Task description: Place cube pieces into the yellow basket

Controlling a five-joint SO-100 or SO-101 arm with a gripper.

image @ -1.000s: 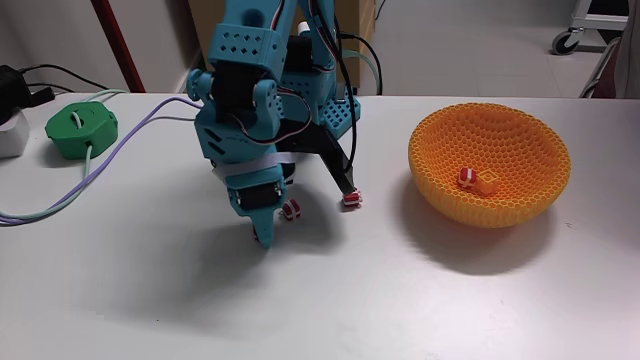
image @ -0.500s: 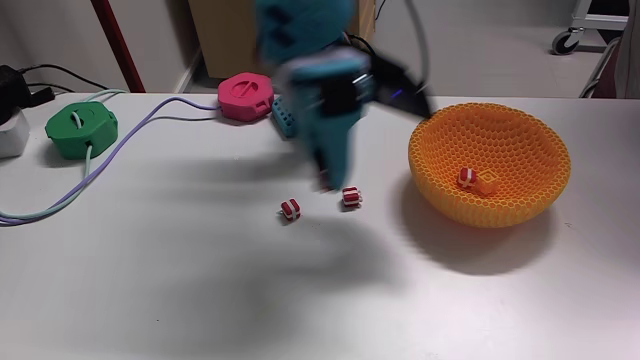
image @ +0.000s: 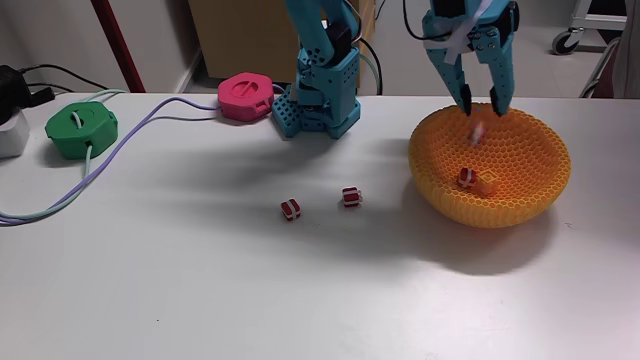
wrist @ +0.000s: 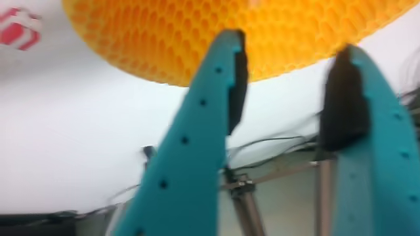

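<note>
White table (image: pixel 200 290) carries one yellow basket (image: pixel 530 175) holding two cubes (image: pixel 477 180), with a blurred piece (image: pixel 477 131) above them; the gripper (image: pixel 481 103) hangs spread over it. Two red cubes (image: pixel 290 209) sit left, apart.

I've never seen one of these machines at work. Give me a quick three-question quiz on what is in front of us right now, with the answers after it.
1. True or false: the gripper is open above the yellow basket.
2. How many striped red cube pieces lie on the table outside the basket? A) none B) two C) five
3. Fill in: the puck nearest the arm's base is ____ in colour.

Key:
1. True; its fingers stand apart in both views.
2. B: one cube and another, lying apart.
3. Pink; the green puck sits farther left in the fixed view.
</note>
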